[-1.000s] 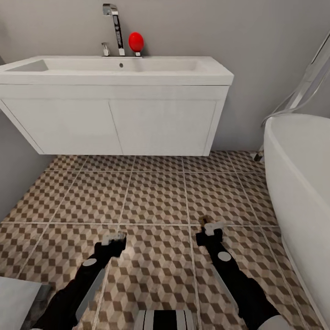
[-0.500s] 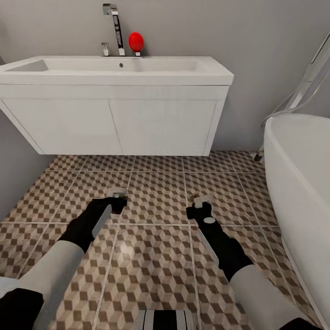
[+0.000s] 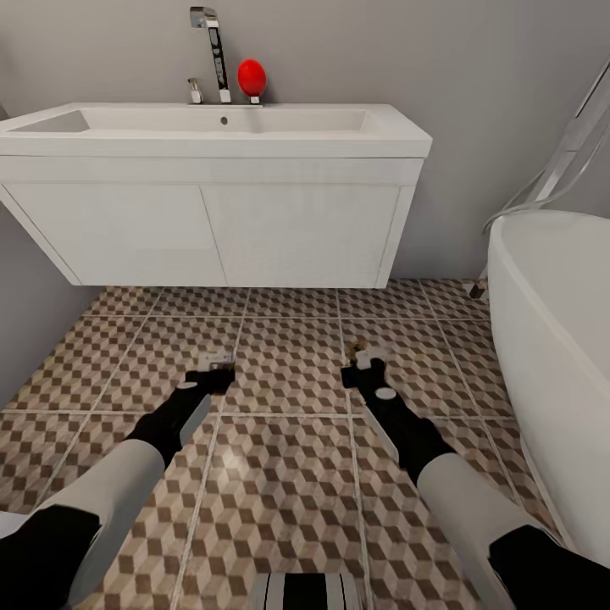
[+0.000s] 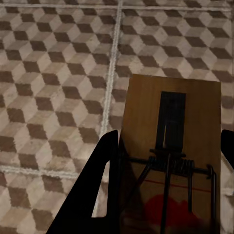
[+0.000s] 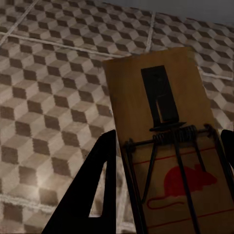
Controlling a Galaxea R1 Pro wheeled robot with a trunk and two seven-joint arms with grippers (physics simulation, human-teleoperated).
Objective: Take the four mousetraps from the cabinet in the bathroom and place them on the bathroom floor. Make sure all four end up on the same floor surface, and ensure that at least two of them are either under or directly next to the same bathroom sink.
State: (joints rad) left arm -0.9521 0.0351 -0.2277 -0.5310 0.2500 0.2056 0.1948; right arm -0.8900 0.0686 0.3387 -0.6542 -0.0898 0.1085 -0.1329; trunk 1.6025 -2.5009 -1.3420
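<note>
Tan mousetraps are sitting clamped in both grippers: left gripper pinching one mousetrap, right gripper pinching another mousetrap, both hanging low over the bathroom floor near the sink, beside the bathtub.

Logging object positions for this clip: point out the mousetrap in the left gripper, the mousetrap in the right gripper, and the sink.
left mousetrap (image 4: 170, 141), left wrist view, wooden board.
right mousetrap (image 5: 161, 126), right wrist view, wooden board.
sink (image 3: 212, 120), head view, basin rim.
</note>
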